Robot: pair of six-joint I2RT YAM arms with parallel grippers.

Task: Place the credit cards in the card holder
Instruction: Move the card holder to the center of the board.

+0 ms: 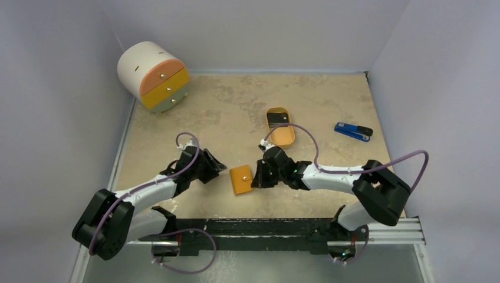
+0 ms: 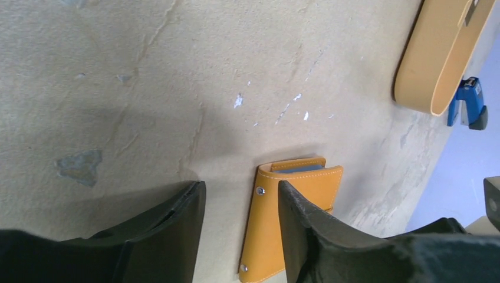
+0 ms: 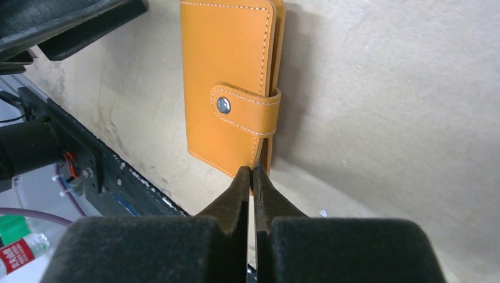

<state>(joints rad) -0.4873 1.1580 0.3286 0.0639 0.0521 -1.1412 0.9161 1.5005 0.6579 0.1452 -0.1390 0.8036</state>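
Right wrist view: holder [image 3: 227, 88] — likely light, stiff, snapped shut; grip its edge. Right jaws closed there, left jaws open.

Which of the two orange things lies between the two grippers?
The small square card holder, snapped shut; the longer oval tray lies farther back.

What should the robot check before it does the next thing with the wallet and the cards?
1. Card holder open for cards: not ok, its snap tab is fastened.
2. Left gripper open: ok.
3. Right gripper has hold of the holder: cannot tell; its fingers are shut, with the tips at the holder's edge.
4. Card free to pick: ok, one credit card lies in the orange tray.
5. More cards around: cannot tell.
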